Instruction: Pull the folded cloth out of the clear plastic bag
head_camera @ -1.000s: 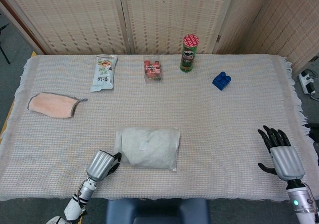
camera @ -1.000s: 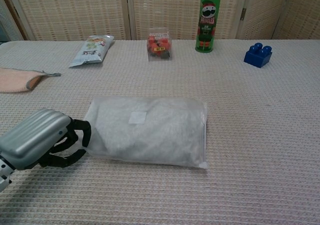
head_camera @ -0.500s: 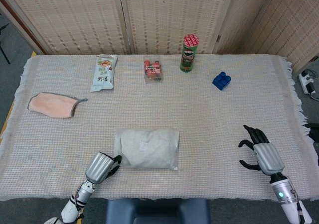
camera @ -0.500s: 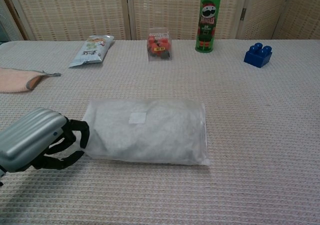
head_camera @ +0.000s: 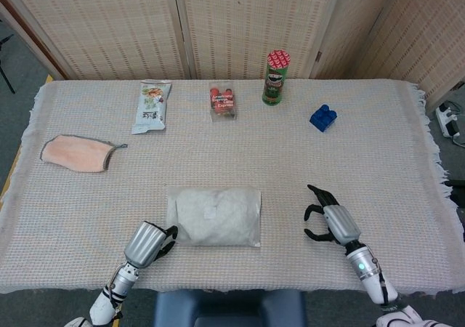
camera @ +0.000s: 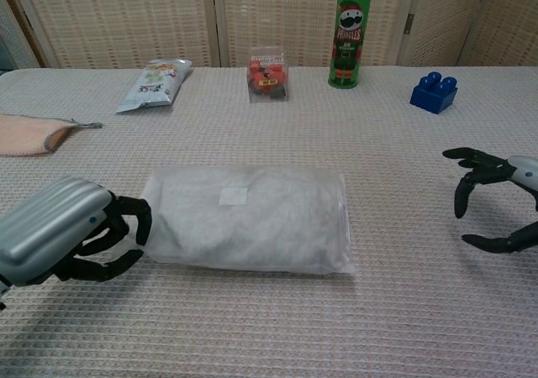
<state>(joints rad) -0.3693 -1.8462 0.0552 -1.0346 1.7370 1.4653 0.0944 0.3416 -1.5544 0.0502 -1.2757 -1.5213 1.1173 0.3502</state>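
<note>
The bag (head_camera: pixel 214 216) (cloth (camera: pixel 252 218) still inside) lies near the surface's (head_camera: pixel 349 160) front edge. The left robot hand (camera: pixel 63 244) pinches its left end; the right robot hand (head_camera: pixel 330 218) hovers spread, holding nothing.

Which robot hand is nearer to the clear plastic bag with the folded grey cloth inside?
Left. The left robot hand is at the clear plastic bag, fingers on its left end; the right robot hand hovers open, apart on the other side.

Pringles can (head_camera: pixel 276 77), blue block (head_camera: pixel 322 117), pink cloth (head_camera: pixel 75 153).
</note>
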